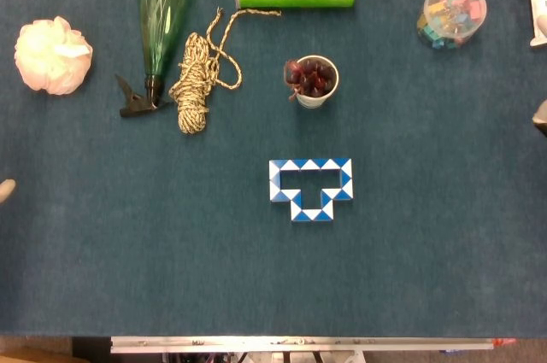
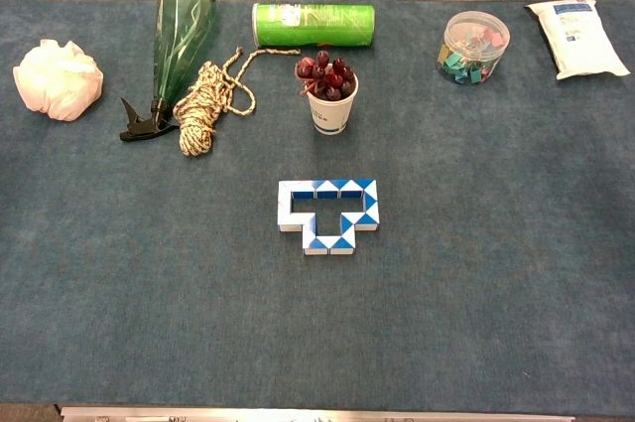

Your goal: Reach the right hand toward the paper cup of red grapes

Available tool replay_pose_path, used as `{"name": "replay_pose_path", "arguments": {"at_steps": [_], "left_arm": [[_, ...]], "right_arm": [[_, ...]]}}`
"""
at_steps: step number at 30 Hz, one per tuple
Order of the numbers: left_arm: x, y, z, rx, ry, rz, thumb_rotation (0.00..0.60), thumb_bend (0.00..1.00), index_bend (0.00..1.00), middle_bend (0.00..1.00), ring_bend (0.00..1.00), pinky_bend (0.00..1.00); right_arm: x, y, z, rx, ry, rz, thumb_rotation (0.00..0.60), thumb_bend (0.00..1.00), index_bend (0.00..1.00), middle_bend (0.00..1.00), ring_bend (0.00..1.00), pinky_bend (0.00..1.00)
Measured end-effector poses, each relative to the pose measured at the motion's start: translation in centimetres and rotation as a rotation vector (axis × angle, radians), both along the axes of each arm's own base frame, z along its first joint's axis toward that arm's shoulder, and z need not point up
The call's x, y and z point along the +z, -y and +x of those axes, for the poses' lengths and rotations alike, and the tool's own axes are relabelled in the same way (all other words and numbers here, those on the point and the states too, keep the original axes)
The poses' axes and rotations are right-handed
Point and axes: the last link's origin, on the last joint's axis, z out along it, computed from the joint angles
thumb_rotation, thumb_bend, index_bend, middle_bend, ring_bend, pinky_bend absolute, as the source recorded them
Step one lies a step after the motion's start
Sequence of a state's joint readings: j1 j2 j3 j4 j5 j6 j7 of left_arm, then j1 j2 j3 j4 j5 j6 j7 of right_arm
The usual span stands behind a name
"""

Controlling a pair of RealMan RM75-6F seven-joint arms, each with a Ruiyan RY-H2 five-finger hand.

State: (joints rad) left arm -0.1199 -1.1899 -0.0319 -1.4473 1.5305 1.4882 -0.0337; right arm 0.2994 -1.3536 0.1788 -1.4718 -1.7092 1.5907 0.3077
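While the reach is barely begun: right hand point(image 1: 541, 115) shows only as a sliver at the head view's edge, well right of the paper cup of red grapes point(image 1: 315, 81).
Hand state: cannot tell; nothing visibly held.
Cup: upright, just beyond the blue-white puzzle point(image 1: 311, 188).
Left: whole approach.
Views: chest view shows no hand; head view alone does.

The head view looks almost straight down on the blue-covered table point(image 1: 444, 252) from above its near edge. The chest view sits lower at that near edge, facing slantwise across the table point(image 2: 516, 293) to the floor beyond. Both share the tabletop, from the white bath pouf point(image 1: 52, 55) point(image 2: 57, 78) to the tub of clips point(image 1: 452, 12) point(image 2: 473, 47).
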Motion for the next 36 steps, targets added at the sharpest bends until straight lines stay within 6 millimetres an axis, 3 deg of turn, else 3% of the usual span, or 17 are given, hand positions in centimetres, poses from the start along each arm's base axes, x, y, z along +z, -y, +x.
{"name": "replay_pose_path", "arguments": {"at_steps": [15, 26, 36], "left_arm": [[-0.1, 0.0, -0.1, 0.01, -0.006, -0.008, 0.6, 0.0, 0.04, 0.0, 0.0, 0.0], [-0.2, 0.0, -0.1, 0.019, -0.008, -0.011, 0.6, 0.0, 0.04, 0.0, 0.0, 0.0], [-0.3, 0.1, -0.1, 0.022, -0.012, -0.018, 0.6, 0.0, 0.04, 0.0, 0.0, 0.0]], "right_arm": [[-2.6, 3.5, 2.0, 0.029, 0.535, 0.518, 0.6, 1.0, 0.0, 0.0, 0.0, 0.08], [-5.8, 5.2, 3.3, -0.037, 0.608, 0.856, 0.6, 1.0, 0.0, 0.0, 0.0, 0.09], [-5.9, 4.4, 4.2, 0.023, 0.667, 1.079, 0.6, 1.0, 0.0, 0.04, 0.0, 0.14]]}}
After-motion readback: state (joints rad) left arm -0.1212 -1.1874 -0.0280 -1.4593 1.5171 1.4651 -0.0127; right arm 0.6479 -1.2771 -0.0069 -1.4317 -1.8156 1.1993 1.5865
